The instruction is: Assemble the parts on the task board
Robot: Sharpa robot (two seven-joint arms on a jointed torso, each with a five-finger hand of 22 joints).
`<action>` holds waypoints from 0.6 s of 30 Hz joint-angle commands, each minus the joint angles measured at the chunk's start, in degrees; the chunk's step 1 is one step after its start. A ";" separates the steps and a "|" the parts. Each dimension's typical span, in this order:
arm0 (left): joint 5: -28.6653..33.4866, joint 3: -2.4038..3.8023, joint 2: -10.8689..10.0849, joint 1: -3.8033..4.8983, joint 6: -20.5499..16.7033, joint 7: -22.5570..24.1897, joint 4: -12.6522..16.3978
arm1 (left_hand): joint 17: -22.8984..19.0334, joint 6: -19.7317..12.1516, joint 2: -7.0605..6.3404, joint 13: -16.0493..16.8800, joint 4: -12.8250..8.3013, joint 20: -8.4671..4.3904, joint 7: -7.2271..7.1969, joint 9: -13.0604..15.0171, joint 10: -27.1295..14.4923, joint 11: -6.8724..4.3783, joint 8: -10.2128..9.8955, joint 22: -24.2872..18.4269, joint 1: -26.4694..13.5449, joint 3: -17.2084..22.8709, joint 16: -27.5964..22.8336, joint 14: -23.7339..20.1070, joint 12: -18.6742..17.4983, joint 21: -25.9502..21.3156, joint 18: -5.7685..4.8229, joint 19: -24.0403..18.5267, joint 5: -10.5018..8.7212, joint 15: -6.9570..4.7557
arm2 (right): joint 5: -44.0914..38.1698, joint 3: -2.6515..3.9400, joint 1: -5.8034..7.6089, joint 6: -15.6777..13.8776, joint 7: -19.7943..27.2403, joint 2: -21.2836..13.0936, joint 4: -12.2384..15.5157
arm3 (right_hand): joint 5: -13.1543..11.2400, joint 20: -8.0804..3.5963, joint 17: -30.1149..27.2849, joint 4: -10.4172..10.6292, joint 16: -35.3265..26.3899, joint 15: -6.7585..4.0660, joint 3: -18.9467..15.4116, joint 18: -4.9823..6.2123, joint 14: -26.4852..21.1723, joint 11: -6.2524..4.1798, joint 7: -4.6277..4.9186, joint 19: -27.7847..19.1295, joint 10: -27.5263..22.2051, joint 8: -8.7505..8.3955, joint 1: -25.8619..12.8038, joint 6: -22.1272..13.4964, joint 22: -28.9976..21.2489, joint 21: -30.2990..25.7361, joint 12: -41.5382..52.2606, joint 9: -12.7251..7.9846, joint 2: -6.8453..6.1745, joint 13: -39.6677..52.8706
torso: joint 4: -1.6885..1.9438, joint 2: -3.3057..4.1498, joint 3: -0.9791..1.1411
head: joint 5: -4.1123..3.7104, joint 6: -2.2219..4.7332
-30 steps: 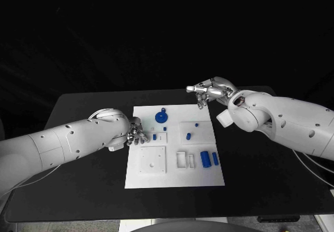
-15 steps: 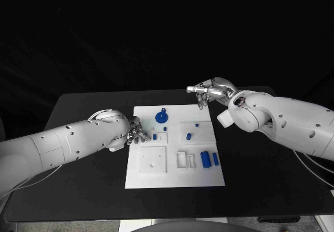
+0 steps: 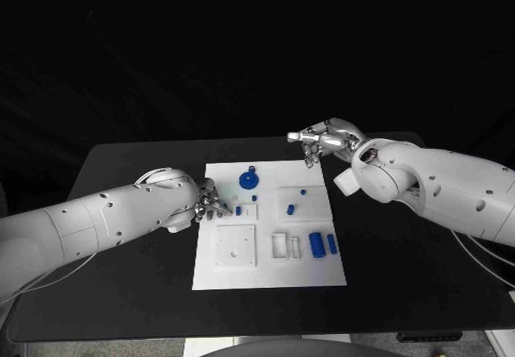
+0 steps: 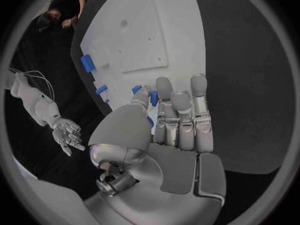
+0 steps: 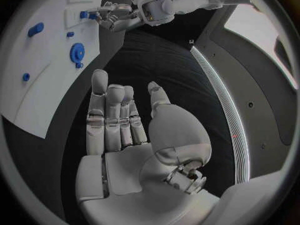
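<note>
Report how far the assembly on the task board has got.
Early stage, as far as the pictures show. The round blue part and the blue block lie loose on the task board. In hand: the left hand reaches at a small blue piece by the board's left edge; a grip cannot be confirmed. The right hand hovers open beyond the far edge.

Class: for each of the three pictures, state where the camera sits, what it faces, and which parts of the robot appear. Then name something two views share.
Head view: on the robot's head, looking down at the task board; both arms enter.
Left wrist view: behind the left hand, facing the board's edge.
Right wrist view: behind the right hand, facing the board's far corner.
Shared: the round blue part shows in head and right wrist views.
</note>
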 commanded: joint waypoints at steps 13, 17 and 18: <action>2.29 -0.10 -0.76 -0.13 -1.12 1.58 0.84 | -0.33 -1.90 4.40 -0.13 -6.45 0.54 1.61 -14.68 -1.57 0.85 -2.95 1.11 2.84 11.22 0.42 -1.29 0.38 -0.59 -0.75 -0.17 0.75 0.36 | -0.35 0.03 -0.01 1.16 0.18 -0.07 0.04 | 0.35 -0.06 -0.02 -0.03 0.14 -0.19 0.37 0.14 -0.05 -0.42 0.09 0.28 0.02 -0.17 0.01 0.41 0.08 -0.29 0.27 -0.01 0.46 -0.06 | -0.02 0.01 -0.02 | 0.00 -0.11; 3.33 -0.09 -1.09 -0.13 -1.19 2.32 1.37 | -0.37 -2.67 5.75 -0.08 -7.74 0.67 2.07 -15.00 -2.01 1.09 -2.48 1.15 2.91 14.35 0.58 -1.68 0.59 -0.59 -0.61 -0.41 1.25 0.50 | -0.35 0.03 -0.01 1.20 0.15 -0.11 0.04 | 0.35 -0.06 -0.02 -0.03 0.14 -0.19 0.37 0.14 -0.05 -0.42 0.09 0.28 0.02 -0.17 0.01 0.41 0.08 -0.29 0.27 -0.01 0.46 -0.06 | 0.00 0.03 -0.02 | -0.07 -0.11; 3.54 -0.08 -1.19 -0.13 -1.21 2.49 1.50 | -0.39 -2.80 5.97 -0.07 -8.20 0.71 2.10 -15.12 -2.12 1.15 -2.31 1.15 2.76 15.84 0.68 -1.75 0.69 -0.56 -0.54 -0.47 0.14 0.53 | -0.35 0.03 -0.01 1.21 0.14 -0.12 0.04 | 0.35 -0.06 -0.02 -0.03 0.14 -0.19 0.37 0.14 -0.05 -0.42 0.09 0.28 0.02 -0.17 0.01 0.41 0.08 -0.29 0.27 -0.01 0.46 -0.06 | 0.02 0.03 -0.03 | -0.07 -0.10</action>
